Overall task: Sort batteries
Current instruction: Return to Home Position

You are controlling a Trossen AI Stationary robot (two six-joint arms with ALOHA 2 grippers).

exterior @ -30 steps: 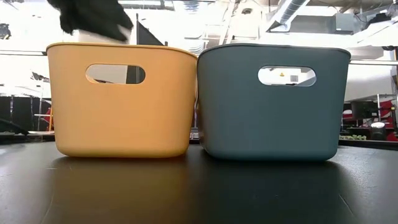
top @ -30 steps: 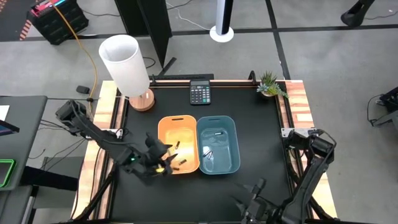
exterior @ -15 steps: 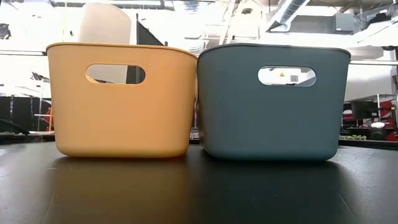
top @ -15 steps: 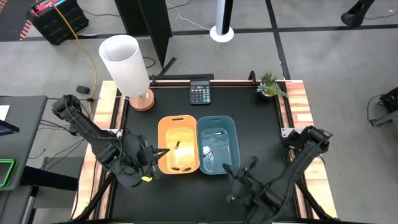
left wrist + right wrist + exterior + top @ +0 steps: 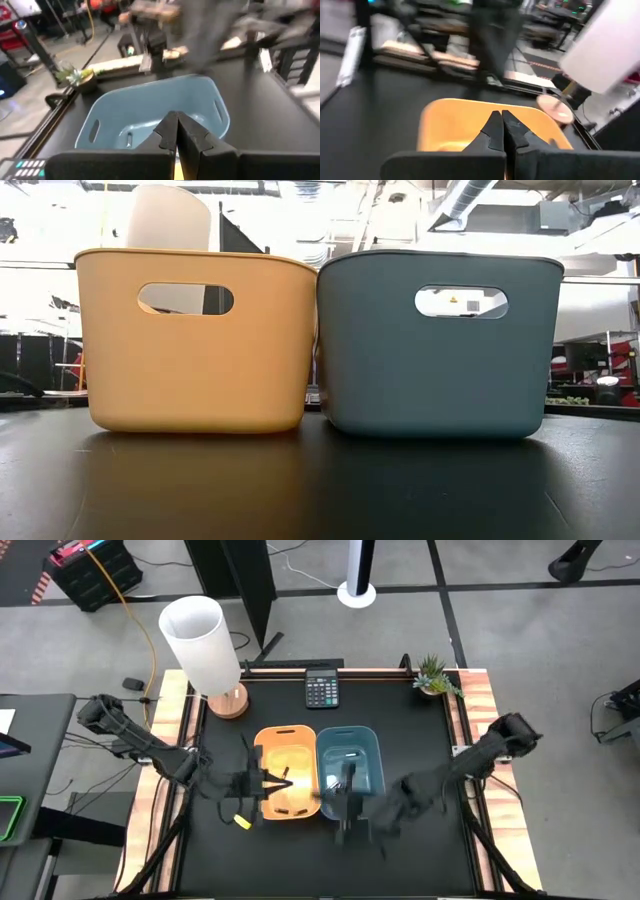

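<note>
Two bins stand side by side at mid-table: an orange bin [image 5: 270, 755] with dark batteries [image 5: 283, 777] on its floor, and a blue bin [image 5: 366, 762] with silvery batteries [image 5: 350, 753] on its floor. My left gripper [image 5: 266, 781] hangs at the orange bin's left rim, pointing toward the table's right, shut with nothing in it [image 5: 176, 125]. My right gripper [image 5: 333, 803] hangs over the blue bin's near part, pointing toward the table's left, also shut with nothing in it [image 5: 501, 125]. Neither gripper shows in the low view.
A calculator [image 5: 321, 691] lies at the far edge. A white lamp [image 5: 203, 645] stands at the far left corner and a small plant [image 5: 434, 677] at the far right. Bare black table [image 5: 420, 730] surrounds the bins.
Both grippers have shut on nothing. My left gripper drew back from above the orange bin toward the table's left, then came back to the bin's left rim. My right arm swung from the near edge up toward the blue bin, turning to point left.
</note>
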